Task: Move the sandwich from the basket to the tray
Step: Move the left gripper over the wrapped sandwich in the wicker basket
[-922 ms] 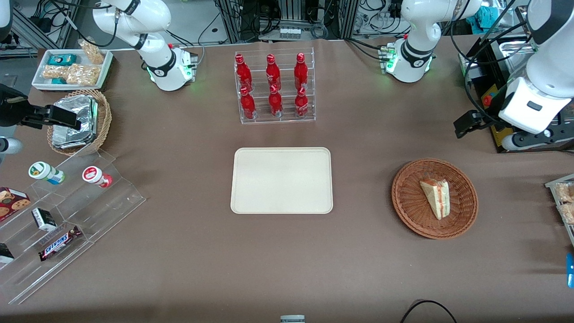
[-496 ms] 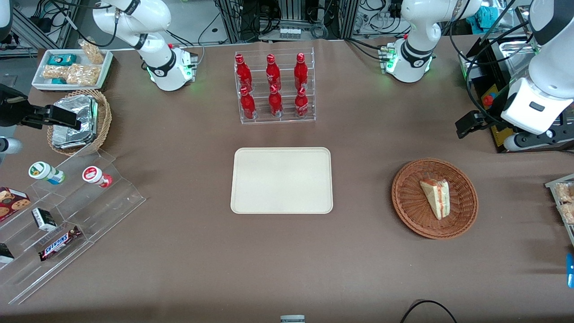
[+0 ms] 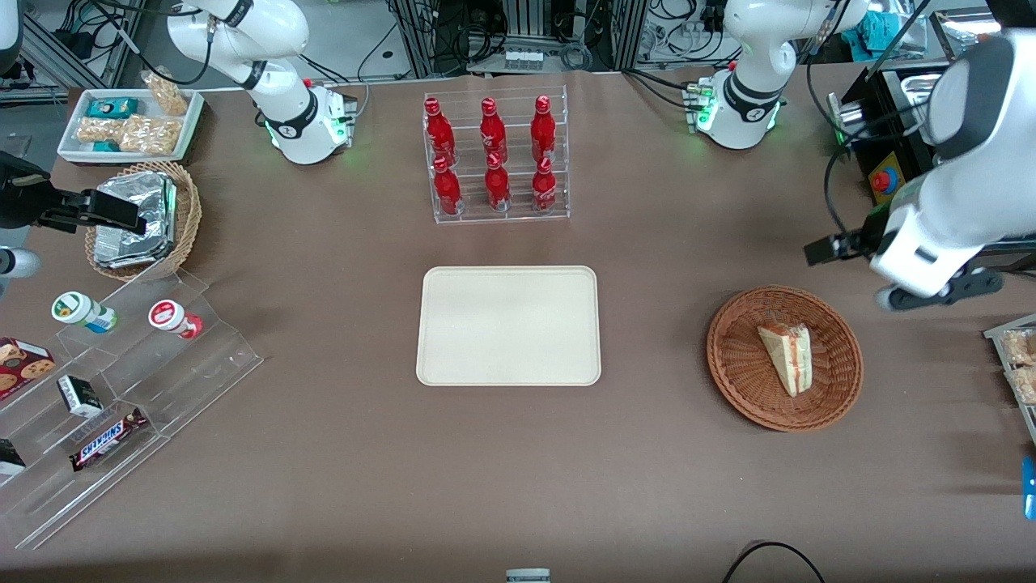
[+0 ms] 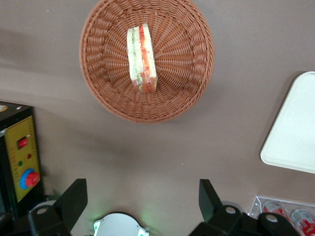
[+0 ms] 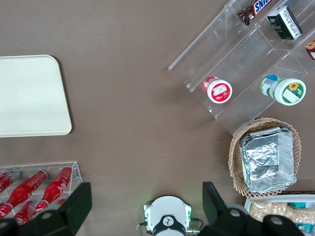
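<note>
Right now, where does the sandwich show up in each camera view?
Front view: sandwich lies in the basket, nearer the camera than the hand.
Left wrist view: sandwich in the same basket.
Right wrist view: not visible.
Shared landmark: the tray.

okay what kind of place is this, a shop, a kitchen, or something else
Probably a robotics lab staged as a snack counter: the bottle rack and clear acrylic snack steps sit among cables. The gripper hangs open above the table, farther from the front camera than the basket holding the sandwich.
</note>
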Available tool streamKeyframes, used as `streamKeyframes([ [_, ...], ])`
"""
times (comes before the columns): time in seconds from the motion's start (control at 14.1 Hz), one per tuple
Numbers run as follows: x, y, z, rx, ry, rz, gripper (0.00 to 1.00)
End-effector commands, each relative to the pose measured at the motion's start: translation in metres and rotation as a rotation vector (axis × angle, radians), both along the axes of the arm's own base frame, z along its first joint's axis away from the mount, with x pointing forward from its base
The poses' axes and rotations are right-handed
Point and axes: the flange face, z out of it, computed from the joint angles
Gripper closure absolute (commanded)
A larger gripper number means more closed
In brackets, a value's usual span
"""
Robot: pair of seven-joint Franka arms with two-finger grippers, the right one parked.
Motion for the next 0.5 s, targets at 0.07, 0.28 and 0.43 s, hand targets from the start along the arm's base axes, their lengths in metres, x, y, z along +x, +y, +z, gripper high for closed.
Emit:
streamKeyframes([
  [0.07,-0.001,0.006,-0.062,0.004,-0.024,0.018,0.0],
  [0.28,-0.001,0.021,-0.103,0.025,-0.05,0.195,0.0],
  [0.43,-0.004,0.019,-0.132,0.024,-0.08,0.223,0.0],
])
